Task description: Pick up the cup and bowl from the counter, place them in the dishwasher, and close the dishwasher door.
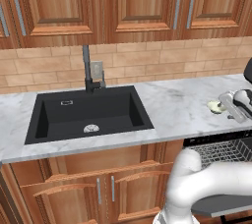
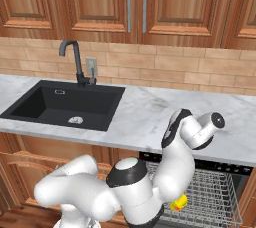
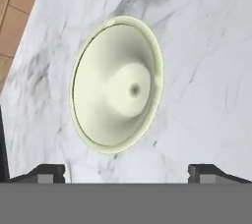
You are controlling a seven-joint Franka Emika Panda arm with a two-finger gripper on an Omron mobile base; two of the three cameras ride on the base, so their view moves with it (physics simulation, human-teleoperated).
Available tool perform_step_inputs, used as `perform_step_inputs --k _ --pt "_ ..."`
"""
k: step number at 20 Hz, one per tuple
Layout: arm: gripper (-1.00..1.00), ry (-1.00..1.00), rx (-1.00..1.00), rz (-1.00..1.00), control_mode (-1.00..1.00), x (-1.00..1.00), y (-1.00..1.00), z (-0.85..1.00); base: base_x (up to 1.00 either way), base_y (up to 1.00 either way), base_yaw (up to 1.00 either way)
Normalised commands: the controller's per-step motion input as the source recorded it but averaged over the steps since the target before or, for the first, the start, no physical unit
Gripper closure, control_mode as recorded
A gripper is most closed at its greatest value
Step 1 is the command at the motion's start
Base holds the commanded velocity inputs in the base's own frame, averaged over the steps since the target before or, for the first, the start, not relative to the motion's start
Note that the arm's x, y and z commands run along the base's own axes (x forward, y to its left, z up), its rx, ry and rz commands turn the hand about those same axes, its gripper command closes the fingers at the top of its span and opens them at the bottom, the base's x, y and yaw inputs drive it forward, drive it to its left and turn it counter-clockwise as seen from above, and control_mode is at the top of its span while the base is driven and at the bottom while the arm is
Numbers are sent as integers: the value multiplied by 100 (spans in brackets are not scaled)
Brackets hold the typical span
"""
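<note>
The pale cream bowl [image 3: 117, 83] sits upright on the marble counter [image 3: 206, 46], straight ahead of my gripper [image 3: 128, 174]. Its two fingertips [image 3: 47, 173] stand wide apart at either side, open and with nothing between them. In the left base view the bowl [image 1: 214, 106] lies near the counter's right end with the gripper [image 1: 228, 109] just to its right and above. The yellow cup [image 2: 179, 202] rests in the dishwasher's wire rack [image 2: 215, 192], partly behind my arm. The dishwasher door [image 1: 226, 207] hangs open below the rack [image 1: 221, 150].
A black sink [image 1: 88, 112] with a dark faucet [image 1: 87, 70] is set in the counter [image 1: 172, 105] to the left. Wooden wall cabinets [image 2: 135, 2] hang above the brick backsplash. Wooden base cabinets [image 1: 98, 183] stand left of the dishwasher.
</note>
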Motion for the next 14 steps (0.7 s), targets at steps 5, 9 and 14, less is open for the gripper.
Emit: perform_step_inputs --k 5,9,14 --pt "-100 0 0 0 -100 37 0 -22 0 0 0" --pt "-100 0 0 0 -100 39 0 -21 0 0 0" --pt "-100 0 0 0 -100 38 -3 -23 0 0 0"
